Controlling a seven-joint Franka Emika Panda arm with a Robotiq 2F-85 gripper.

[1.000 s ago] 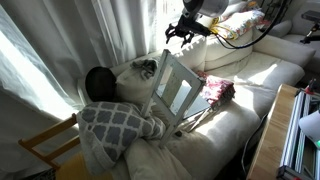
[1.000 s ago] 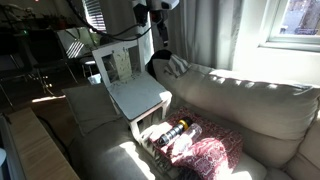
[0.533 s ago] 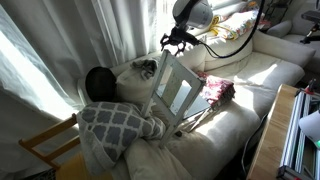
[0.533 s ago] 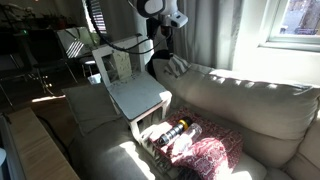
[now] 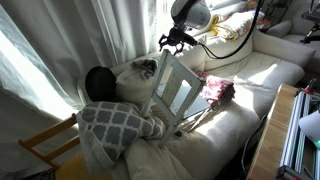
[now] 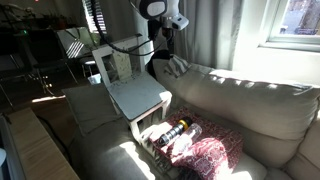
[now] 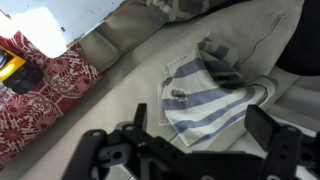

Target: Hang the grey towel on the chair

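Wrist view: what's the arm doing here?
The arm's gripper hovers open and empty above the grey towel, which lies crumpled on the beige sofa. The pale chair stands upright on the sofa cushions, with the towel near its upper end in an exterior view. The towel has not yet been grasped, and nothing hangs on the chair.

Opposite exteriors sharing chair [image 5: 176,88] [image 6: 140,98]; wrist downward.
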